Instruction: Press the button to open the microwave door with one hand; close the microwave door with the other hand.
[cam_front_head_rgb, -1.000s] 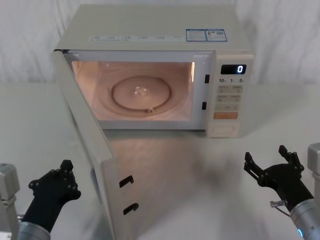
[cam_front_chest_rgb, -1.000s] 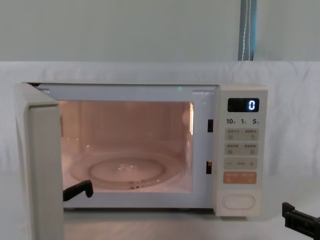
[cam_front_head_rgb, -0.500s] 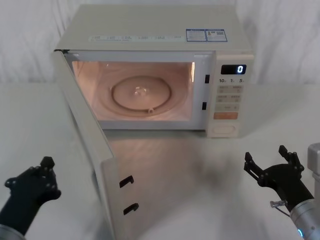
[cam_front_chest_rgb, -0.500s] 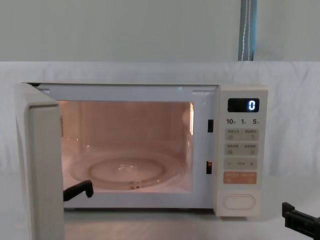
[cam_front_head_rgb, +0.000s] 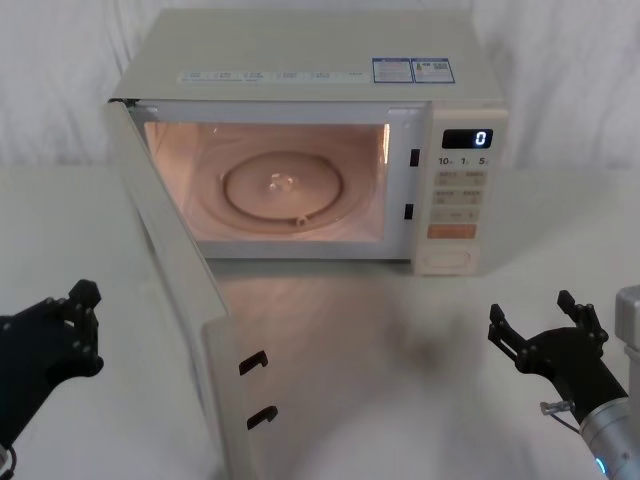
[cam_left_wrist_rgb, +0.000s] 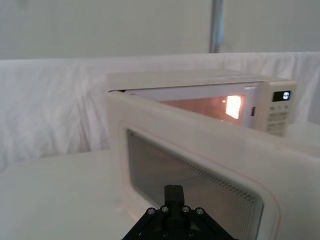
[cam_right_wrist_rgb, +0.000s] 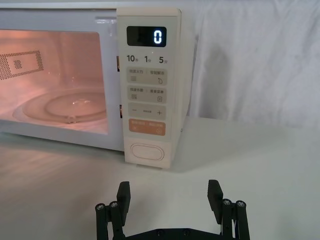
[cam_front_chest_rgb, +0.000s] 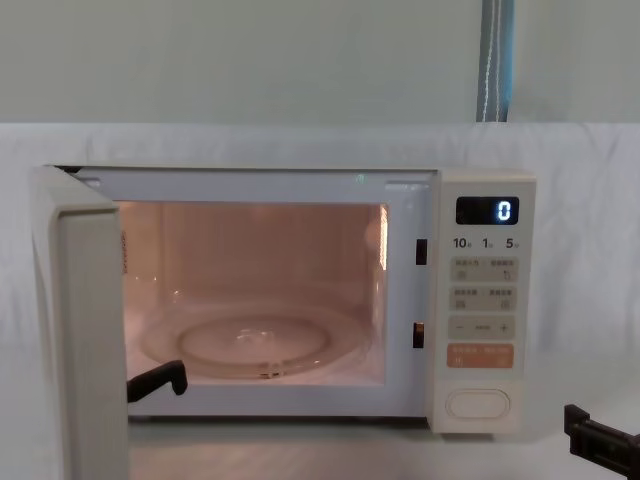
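The microwave (cam_front_head_rgb: 310, 140) stands at the table's (cam_front_head_rgb: 420, 360) far edge, lit inside, its microwave door (cam_front_head_rgb: 185, 300) swung wide toward the near left. That suggests the button (cam_right_wrist_rgb: 145, 151), low on the control panel, has done its job. The right gripper (cam_front_head_rgb: 545, 335) idles near the table's right front corner, fingers spread and empty. The left gripper (cam_front_head_rgb: 70, 325) hovers outside the door, apparently lining up a closing push; whether its fingers are parted cannot be told.

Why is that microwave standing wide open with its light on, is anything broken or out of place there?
Nothing looks damaged or spilled. The microwave door simply hangs wide open, the lit cavity holds only its glass turntable, and the display reads 0. The left gripper is outside the door; the right gripper, open, waits before the button.
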